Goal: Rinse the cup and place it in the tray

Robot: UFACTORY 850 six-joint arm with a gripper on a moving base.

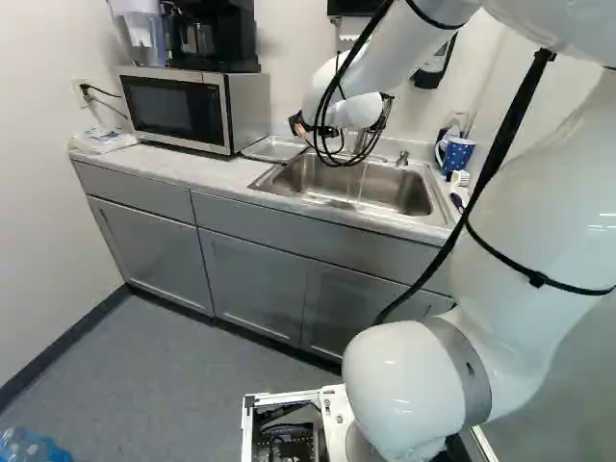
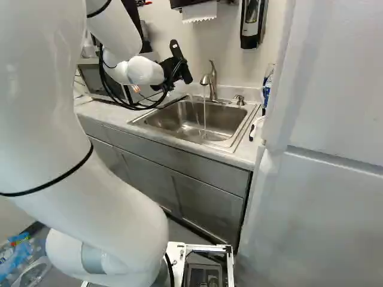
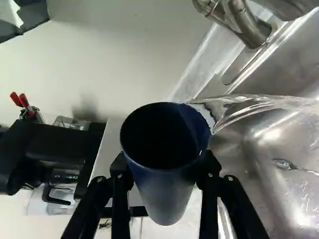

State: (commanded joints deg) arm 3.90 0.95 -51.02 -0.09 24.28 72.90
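sitting clasped in hand (image 2: 180, 61), blue cup (image 3: 167, 191)

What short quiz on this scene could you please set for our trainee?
1. True or false: the tap is turned off.
2. Which of these stands on top of the microwave?
A) the dotted mug
B) the coffee maker
C) the tap
3. Fill the gap: the gripper is shut on the ____.

Key:
1. False; water is running from it.
2. B
3. cup
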